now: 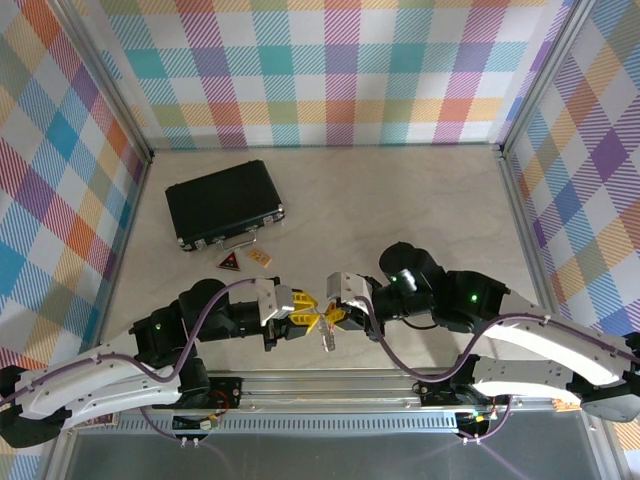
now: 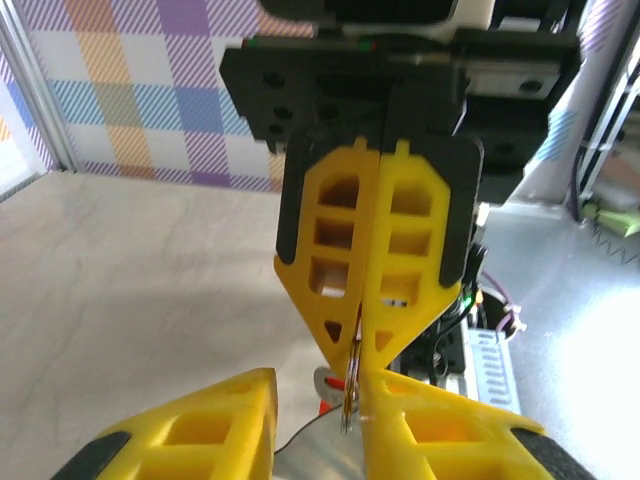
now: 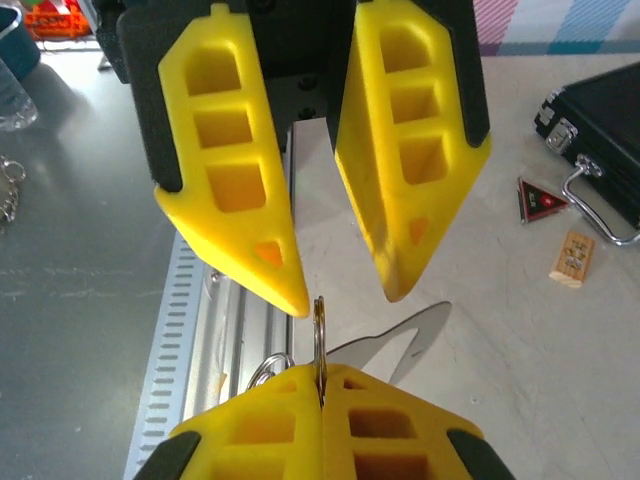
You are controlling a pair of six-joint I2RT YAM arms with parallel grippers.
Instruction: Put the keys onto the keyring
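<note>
Grey-silver keyring stands edge-on, clamped in my right gripper to steady it, while my left gripper faces it, jaws apart, ready, I judge, to work on the red-headed key hanging just beside it.

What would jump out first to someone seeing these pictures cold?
The two yellow claws meeting tip to tip at the near centre of the table: the right claw shut on a thin keyring held edge-on, the left claw open facing it. A black case lies back left, a triangular tag and a tan tag by its handle.
</note>
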